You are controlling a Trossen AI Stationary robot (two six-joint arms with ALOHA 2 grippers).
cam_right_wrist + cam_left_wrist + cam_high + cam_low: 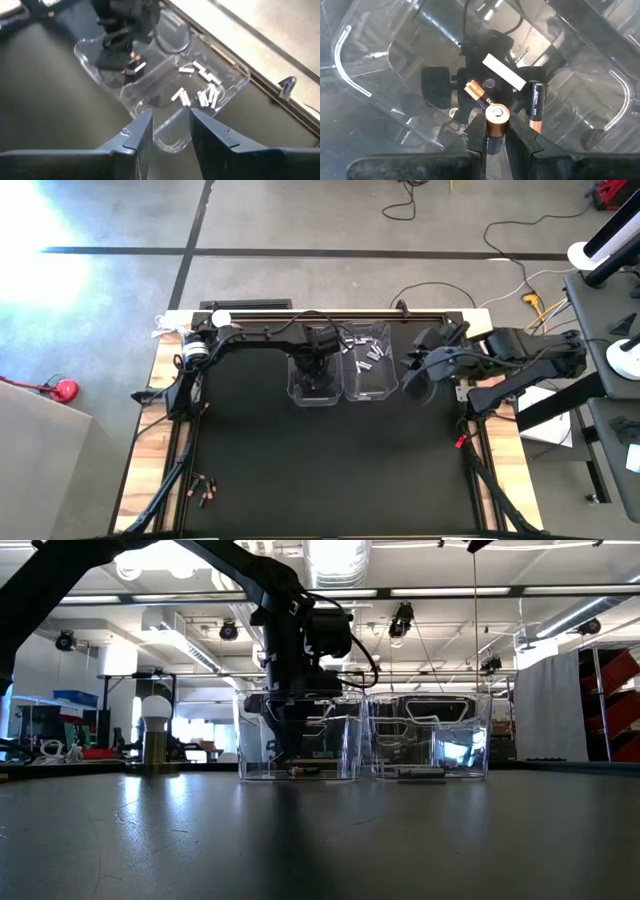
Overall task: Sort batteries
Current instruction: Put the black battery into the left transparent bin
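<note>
Clear L bin (312, 385) w/ copper batts (481, 94), R bin (368, 370) white batts (205, 92)

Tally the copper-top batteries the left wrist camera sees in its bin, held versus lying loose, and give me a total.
Held: 1 copper-top battery in the left gripper
Lying loose: 2 copper-top batteries on the floor of the clear bin
Total: 3

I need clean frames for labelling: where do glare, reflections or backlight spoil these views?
High view: strong glare whitens the floor's upper-left corner. Low view: bright ceiling lights backlight the left arm into silhouette above the clear plastic bin. Left wrist view: bin walls mirror the claw.
</note>
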